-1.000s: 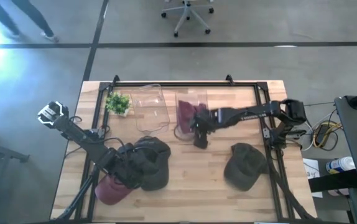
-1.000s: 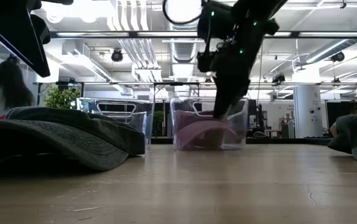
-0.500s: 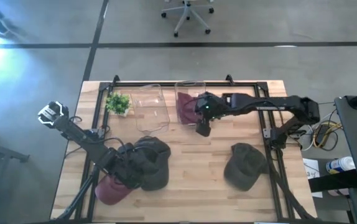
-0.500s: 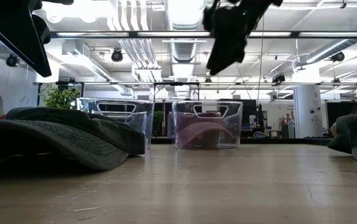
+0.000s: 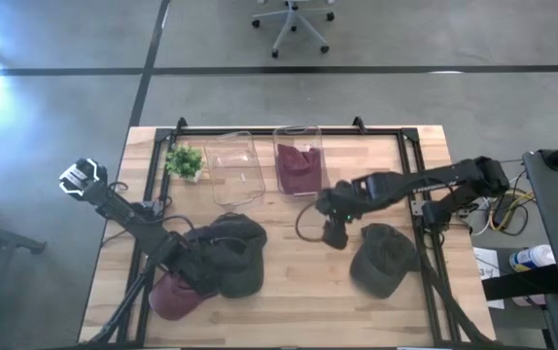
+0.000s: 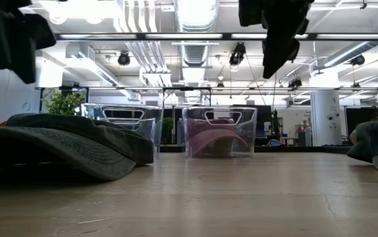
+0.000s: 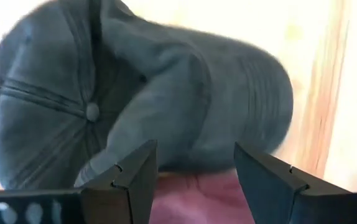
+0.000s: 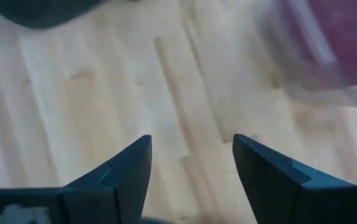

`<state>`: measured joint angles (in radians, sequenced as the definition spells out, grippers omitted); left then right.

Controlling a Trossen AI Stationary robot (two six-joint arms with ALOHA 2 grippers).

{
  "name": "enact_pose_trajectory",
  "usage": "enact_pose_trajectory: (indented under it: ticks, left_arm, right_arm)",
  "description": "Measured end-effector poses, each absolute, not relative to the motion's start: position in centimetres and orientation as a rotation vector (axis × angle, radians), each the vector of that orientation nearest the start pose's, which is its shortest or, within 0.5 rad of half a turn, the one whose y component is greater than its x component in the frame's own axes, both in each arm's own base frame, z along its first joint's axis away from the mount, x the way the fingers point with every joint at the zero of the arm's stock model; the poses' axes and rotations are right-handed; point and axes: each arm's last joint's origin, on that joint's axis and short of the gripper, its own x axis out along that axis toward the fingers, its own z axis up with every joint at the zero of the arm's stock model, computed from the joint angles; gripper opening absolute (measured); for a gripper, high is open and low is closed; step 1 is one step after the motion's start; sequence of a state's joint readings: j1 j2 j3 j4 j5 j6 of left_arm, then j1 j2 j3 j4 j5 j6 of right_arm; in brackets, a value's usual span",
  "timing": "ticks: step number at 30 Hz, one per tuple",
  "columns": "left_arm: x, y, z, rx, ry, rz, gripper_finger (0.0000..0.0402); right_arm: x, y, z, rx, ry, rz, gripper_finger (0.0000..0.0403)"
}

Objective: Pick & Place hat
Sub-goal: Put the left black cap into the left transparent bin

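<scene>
Since the earlier frame the right gripper (image 5: 335,233) had swung back from over the clear bin (image 5: 298,171) holding the maroon hat (image 5: 298,173) and come toward the near right, its jaws wide and empty above bare wood, as the right wrist view showed. It hung between that bin and the olive hat (image 5: 383,259) lying on the bench (image 5: 298,292) at the near right, close to that hat but apart from it. A second clear bin (image 5: 234,167) stood empty just left of the first, with a small plant (image 5: 184,160) beside it at the far left.

The left gripper (image 7: 191,177) waited at the near left, jaws also wide with nothing between them, poised over a dark grey hat (image 5: 232,255) that lay partly on another maroon hat (image 5: 172,297).

Judged from this, the olive hat was likely next. Its soft crown could fold or slip if the jaws pinched only loose cloth, and a grab at the brim edge might drag it across the bench rather than lift it
</scene>
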<state>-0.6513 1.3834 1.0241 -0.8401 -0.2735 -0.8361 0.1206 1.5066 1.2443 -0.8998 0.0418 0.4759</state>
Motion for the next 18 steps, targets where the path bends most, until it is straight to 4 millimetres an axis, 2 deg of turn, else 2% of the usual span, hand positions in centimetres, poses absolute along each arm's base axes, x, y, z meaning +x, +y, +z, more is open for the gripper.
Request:
enact_pose_trajectory:
  ticks: [4,8,12,18]
  left_arm:
    - [19.8,-15.3,24.1,-0.172,1.222,0.067,0.0206]
    - [17.9,-16.5,23.9,-0.21,1.376,0.006,0.0206]
    - [16.5,-17.4,23.1,-0.223,1.424,0.002,0.0206]
    - [17.2,-17.0,18.9,-0.256,1.399,0.084,0.0206]
  right_arm:
    - [28.8,5.3,26.1,0.365,1.159,-0.202,0.0219]
    - [28.3,6.6,24.5,0.411,1.178,-0.181,0.0219]
    - [28.1,7.8,22.9,0.437,1.144,-0.136,0.0219]
    - [28.2,9.2,21.4,0.495,1.053,-0.097,0.0219]
